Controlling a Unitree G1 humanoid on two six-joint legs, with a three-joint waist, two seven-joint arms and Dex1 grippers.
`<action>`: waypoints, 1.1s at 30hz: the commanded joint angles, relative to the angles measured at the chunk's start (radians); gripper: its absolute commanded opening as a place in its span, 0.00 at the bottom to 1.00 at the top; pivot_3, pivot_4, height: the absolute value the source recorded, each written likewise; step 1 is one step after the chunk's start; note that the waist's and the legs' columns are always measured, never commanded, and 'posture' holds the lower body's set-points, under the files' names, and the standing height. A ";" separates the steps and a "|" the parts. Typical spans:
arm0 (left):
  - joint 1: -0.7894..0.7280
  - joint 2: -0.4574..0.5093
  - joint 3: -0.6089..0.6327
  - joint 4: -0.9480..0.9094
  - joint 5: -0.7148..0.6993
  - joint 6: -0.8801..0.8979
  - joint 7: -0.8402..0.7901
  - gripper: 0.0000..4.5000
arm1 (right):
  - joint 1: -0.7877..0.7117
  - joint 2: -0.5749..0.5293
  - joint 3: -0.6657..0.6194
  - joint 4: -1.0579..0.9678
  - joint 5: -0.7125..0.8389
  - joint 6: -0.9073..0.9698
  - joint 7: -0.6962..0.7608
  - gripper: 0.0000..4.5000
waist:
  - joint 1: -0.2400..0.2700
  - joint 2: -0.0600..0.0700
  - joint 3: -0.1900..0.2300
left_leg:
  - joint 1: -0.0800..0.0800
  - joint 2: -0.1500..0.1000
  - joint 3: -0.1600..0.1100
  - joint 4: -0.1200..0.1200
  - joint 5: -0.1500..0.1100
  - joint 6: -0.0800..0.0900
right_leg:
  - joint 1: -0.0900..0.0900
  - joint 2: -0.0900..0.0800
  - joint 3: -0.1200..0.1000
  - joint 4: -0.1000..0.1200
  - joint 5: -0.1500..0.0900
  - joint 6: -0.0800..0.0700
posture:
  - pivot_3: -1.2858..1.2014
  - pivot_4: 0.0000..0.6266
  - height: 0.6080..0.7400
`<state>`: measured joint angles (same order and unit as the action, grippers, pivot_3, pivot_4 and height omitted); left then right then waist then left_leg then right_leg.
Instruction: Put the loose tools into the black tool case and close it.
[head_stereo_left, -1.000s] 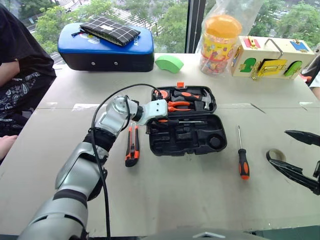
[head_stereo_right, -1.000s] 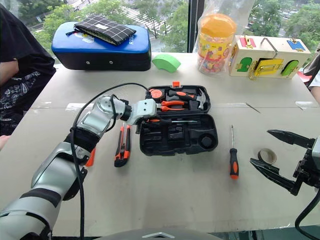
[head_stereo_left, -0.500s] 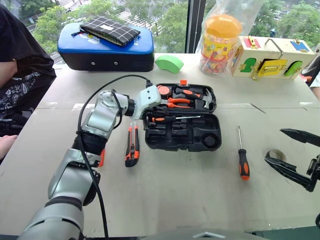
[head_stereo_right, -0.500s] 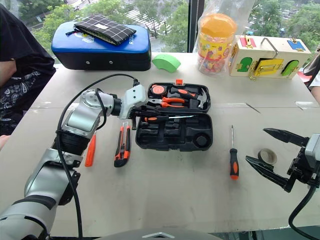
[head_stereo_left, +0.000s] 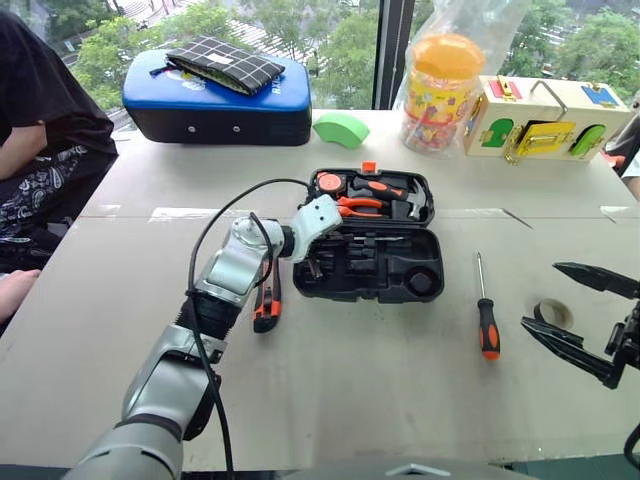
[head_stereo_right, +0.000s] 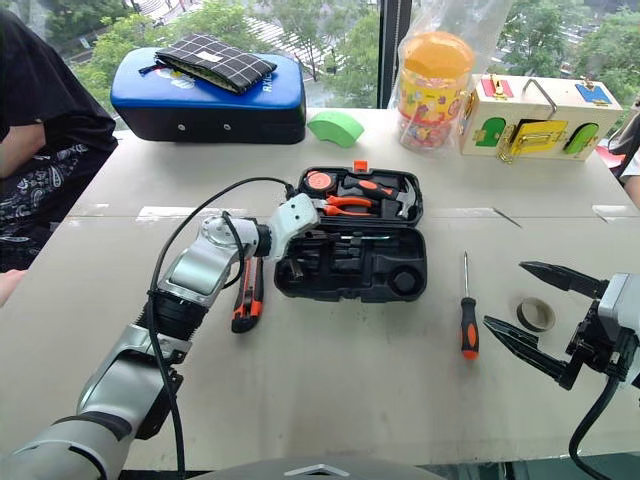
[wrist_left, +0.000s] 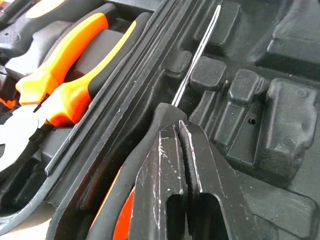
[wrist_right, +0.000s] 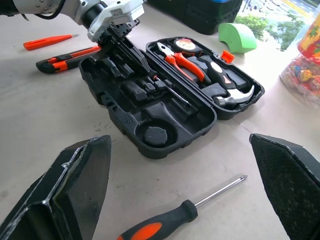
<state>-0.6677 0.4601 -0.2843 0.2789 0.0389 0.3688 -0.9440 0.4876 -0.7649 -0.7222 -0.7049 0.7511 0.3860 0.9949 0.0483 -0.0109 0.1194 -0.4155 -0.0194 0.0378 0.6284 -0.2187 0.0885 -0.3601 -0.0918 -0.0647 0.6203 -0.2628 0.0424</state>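
Note:
The black tool case (head_stereo_left: 372, 294) lies open mid-table, with pliers, a hammer and a tape measure in its lid. One long screwdriver (wrist_left: 197, 55) lies in the slot along the hinge. My left gripper (head_stereo_left: 310, 262) is shut, its fingertips (wrist_left: 165, 150) pressed on that screwdriver's black-and-orange handle at the case's left end. A utility knife (head_stereo_left: 265, 300) lies just left of the case, partly behind my left arm. The small orange screwdriver (wrist_right: 47, 42) lies further left. Another long screwdriver (head_stereo_left: 486, 320) lies right of the case. My right gripper (head_stereo_left: 590, 320) hangs open and empty at the right edge.
At the back stand a blue-topped case (head_stereo_left: 215, 95) with a checked pouch on it, a green block (head_stereo_left: 340, 128), a yellow-lidded jar (head_stereo_left: 440, 85) and a wooden latch box (head_stereo_left: 545, 120). A tape roll (head_stereo_left: 548, 312) lies by my right gripper. A person (head_stereo_left: 40, 130) sits at the left.
My left gripper has closed and swung down onto the left end of the case. The screwdriver now lies flat in its slot. The right gripper has moved a little to the left.

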 joint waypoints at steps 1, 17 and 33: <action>-0.001 -0.030 -0.042 0.089 0.030 -0.017 0.010 0.01 | 0.001 0.002 -0.034 -0.034 0.015 -0.007 -0.018 1.00 | 0.006 0.002 -0.002 | 0.000 0.000 0.000 0.001 0.000 0.000 | 0.000 0.000 0.000 0.000 0.000 0.000 | 0.52 0.24 1.00; 0.211 0.140 0.249 -0.628 -0.695 0.423 -0.269 0.65 | 0.013 0.050 0.181 -0.302 0.077 0.532 -0.659 1.00 | -0.032 -0.001 0.004 | -0.001 0.001 0.000 0.000 0.000 -0.004 | -0.002 0.000 -0.001 0.001 -0.001 0.001 | 0.52 0.24 1.00; 0.376 0.265 0.261 -0.797 -0.733 0.369 -0.221 1.00 | -0.424 0.328 0.455 -0.185 -0.028 1.106 -1.151 0.16 | -0.032 0.004 0.007 | -0.001 0.000 0.000 -0.003 0.001 -0.006 | -0.002 0.000 -0.001 -0.001 -0.001 0.001 | 0.52 0.24 1.00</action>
<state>-0.2971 0.7149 -0.0460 -0.4900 -0.6901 0.7739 -1.1693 0.0798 -0.4163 -0.2417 -0.8560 0.7446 1.4642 -0.1636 0.0160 -0.0072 0.1268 -0.4162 -0.0196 0.0379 0.6252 -0.2181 0.0822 -0.3621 -0.0912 -0.0662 0.6191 -0.2640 0.0429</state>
